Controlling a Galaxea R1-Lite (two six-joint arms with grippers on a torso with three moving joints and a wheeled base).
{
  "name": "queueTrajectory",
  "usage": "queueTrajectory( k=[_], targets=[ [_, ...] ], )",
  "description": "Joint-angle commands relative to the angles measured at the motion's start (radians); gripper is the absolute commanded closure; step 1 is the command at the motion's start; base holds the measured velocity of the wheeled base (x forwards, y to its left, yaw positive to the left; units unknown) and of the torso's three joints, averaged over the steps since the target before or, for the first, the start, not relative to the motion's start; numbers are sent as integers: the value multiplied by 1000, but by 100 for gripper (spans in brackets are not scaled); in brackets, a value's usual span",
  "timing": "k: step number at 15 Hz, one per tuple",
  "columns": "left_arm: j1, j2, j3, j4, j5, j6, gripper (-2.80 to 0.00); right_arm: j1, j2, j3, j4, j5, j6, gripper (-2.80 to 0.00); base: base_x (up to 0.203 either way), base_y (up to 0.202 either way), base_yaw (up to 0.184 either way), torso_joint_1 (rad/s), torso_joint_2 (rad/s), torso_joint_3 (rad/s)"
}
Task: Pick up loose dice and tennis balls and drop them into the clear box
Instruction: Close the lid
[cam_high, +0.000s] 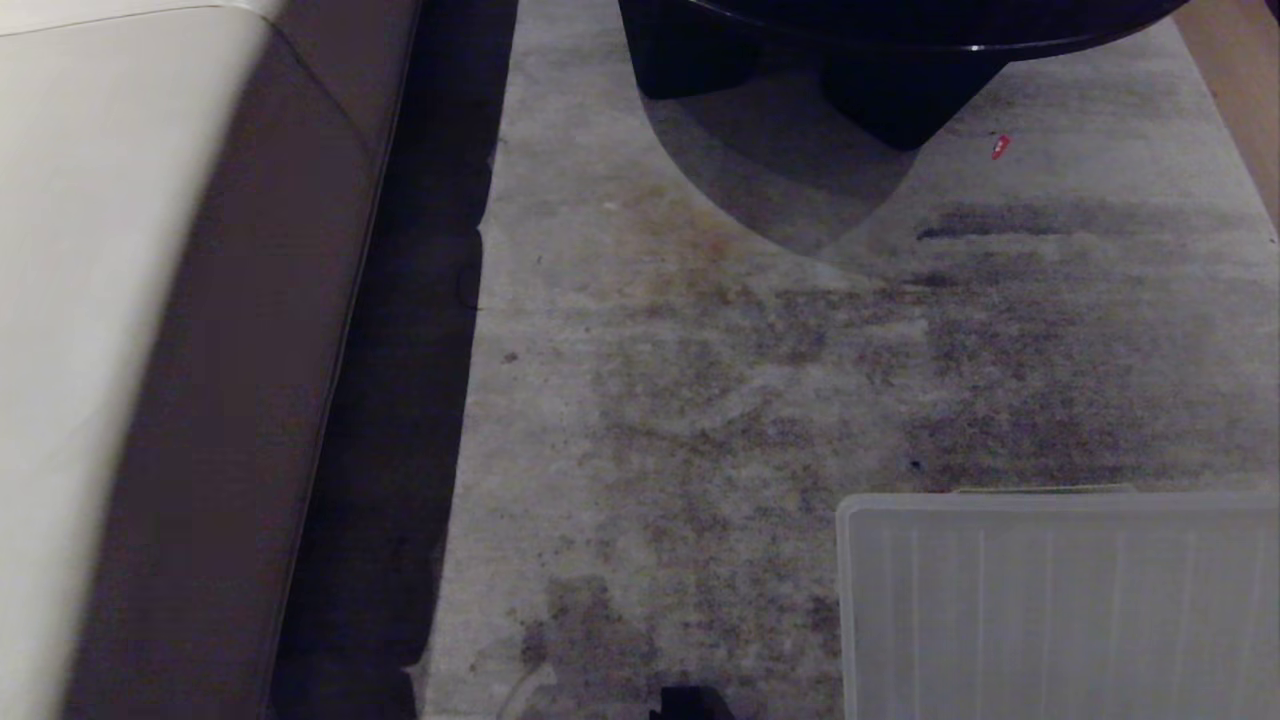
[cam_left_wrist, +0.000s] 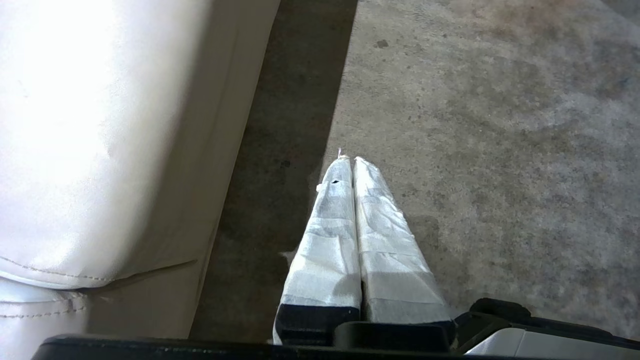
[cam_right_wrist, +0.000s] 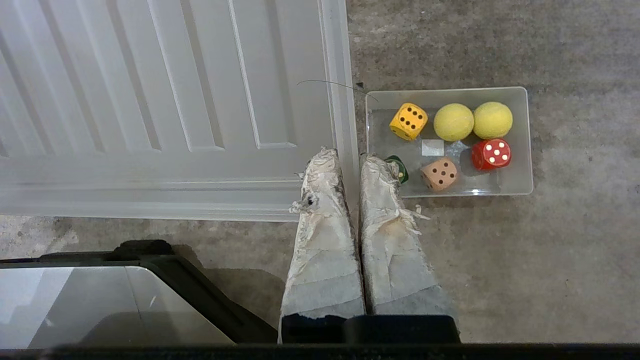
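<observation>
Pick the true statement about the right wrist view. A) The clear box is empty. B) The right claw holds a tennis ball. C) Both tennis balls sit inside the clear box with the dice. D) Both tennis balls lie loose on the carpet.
C: both tennis balls lie inside the clear box beside the dice, and the right claw is shut on nothing.

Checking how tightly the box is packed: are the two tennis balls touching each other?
Touching. In the right wrist view the two tennis balls sit side by side against the far wall of the clear box, their fuzzy edges meeting with no floor visible between them.

Dice (cam_right_wrist: 409, 121) and balls (cam_right_wrist: 453, 122) lie in box (cam_right_wrist: 520, 185) beside lid (cam_right_wrist: 170, 105).
</observation>
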Motion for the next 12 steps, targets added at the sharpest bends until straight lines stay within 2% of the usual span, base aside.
queueTrajectory(
  k=[1, 12],
  targets=[
    [0, 0, 0, 0, 1, -1, 0, 0, 1, 0, 0, 1, 0, 0, 0, 0, 0, 0, 0, 0],
    [0, 0, 0, 0, 1, -1, 0, 0, 1, 0, 0, 1, 2, 0, 0, 0, 0, 0, 0, 0]
  ],
)
